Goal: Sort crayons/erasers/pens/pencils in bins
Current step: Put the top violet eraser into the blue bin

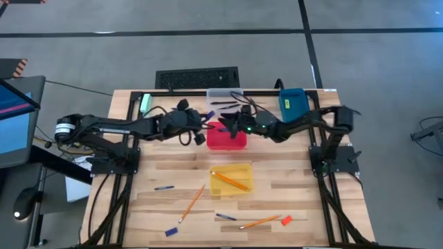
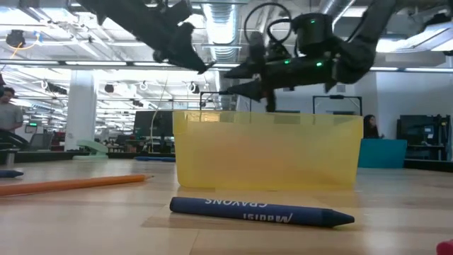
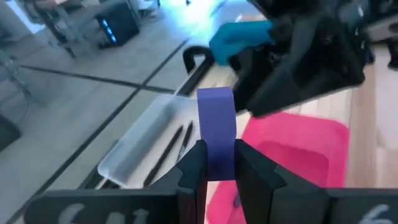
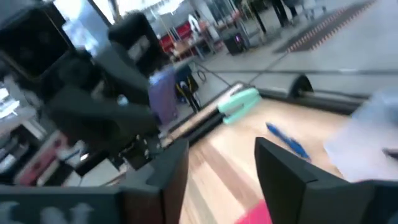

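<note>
My left gripper (image 3: 216,177) is shut on a short purple-blue eraser (image 3: 216,118) and hangs over the left edge of the red bin (image 1: 226,138). My right gripper (image 4: 217,168) is open. It hovers over the same red bin (image 3: 298,146) and faces the left gripper (image 1: 201,130) from the right (image 1: 225,126). The clear bin (image 3: 146,140) lies beyond and holds two dark pens. Orange pencils lie in the yellow bin (image 1: 232,178). The blue bin (image 1: 293,104) stands at the far right. A blue crayon (image 2: 262,210) lies on the table in front of the yellow bin (image 2: 269,149). My left gripper pinches the eraser between its two fingers at its lower part (image 3: 217,163). The upper end (image 3: 215,99) sticks out past the fingertips. The eraser lies along the fingers and is lifted clear, above the red bin's edge.
On the near part of the table lie two pencils (image 1: 192,203) (image 1: 261,222), two dark blue crayons, a small blue eraser (image 1: 169,231) and an orange-red eraser (image 1: 286,220). A pale green block (image 4: 239,102) and a blue pen (image 4: 289,140) lie at the far side.
</note>
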